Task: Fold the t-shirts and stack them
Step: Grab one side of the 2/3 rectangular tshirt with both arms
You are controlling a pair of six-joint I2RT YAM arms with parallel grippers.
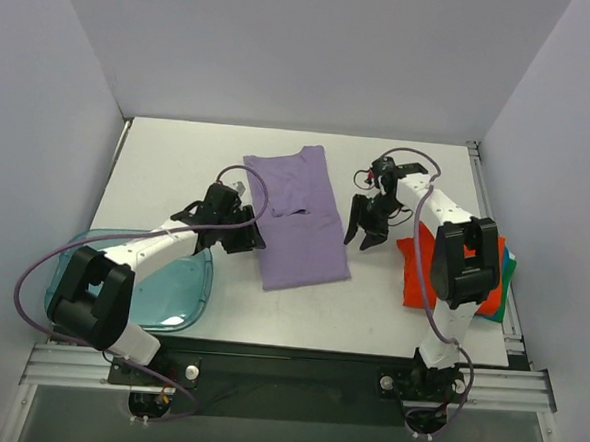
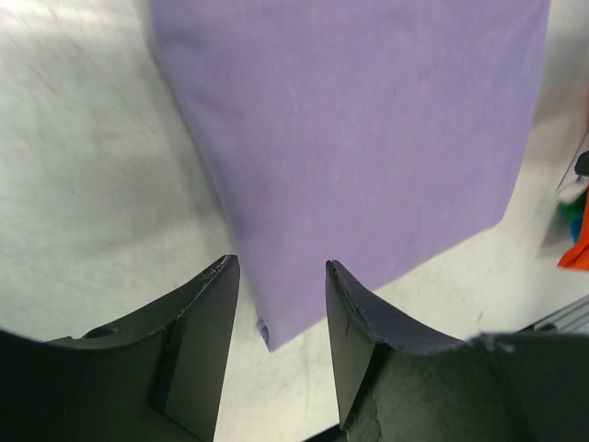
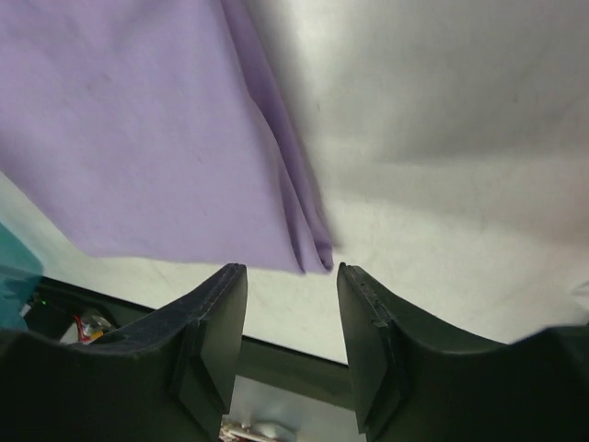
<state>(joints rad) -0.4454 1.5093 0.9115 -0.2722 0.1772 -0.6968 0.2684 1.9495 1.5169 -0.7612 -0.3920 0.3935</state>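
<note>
White tabletop (image 1: 299, 311) carries the lavender t-shirt (image 1: 295, 216), folded long at centre, with the orange-red t-shirt (image 1: 409, 283) at the right edge. Left gripper (image 2: 281, 269) and right gripper (image 3: 292, 272) flank the lavender one — both spread, holding nothing.

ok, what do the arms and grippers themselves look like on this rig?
The left arm and right arm have white links with chunky black joint housings. A greyish-purple cable loops loosely outside each. The left gripper and right gripper each have two matte black fingers, curved and tapering. No markings are visible.
</note>
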